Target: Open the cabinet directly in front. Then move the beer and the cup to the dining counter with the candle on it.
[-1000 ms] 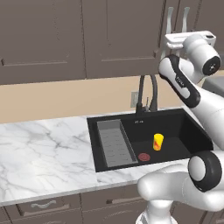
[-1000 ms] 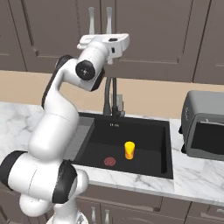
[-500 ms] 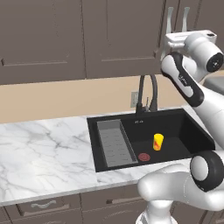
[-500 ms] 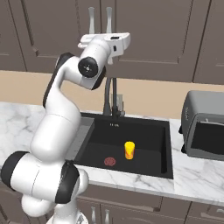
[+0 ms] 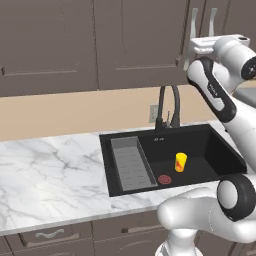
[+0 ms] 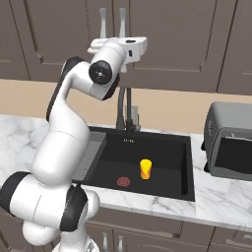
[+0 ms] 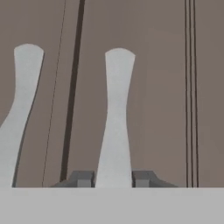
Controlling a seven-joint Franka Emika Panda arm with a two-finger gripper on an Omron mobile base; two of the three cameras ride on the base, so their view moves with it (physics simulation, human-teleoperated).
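Pincer [image 7: 112,178] clenching on the right door's silver handle [image 7: 116,118] of the cabinet [image 7: 166,87], doors lying shut, opening not yet done. Cup [image 5: 180,162] standing in the black sink [image 5: 227,155], at 5 o'clock from the faucet [image 5: 167,107], awaiting transfer.

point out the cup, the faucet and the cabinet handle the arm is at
cup [image 5: 180,162]: left base view, its yellow side
faucet [image 6: 127,106]: right base view, its upright neck
handle [image 7: 115,131]: hand view, its mid shaft

No readable text, label, brand, number or sign on anything in view.
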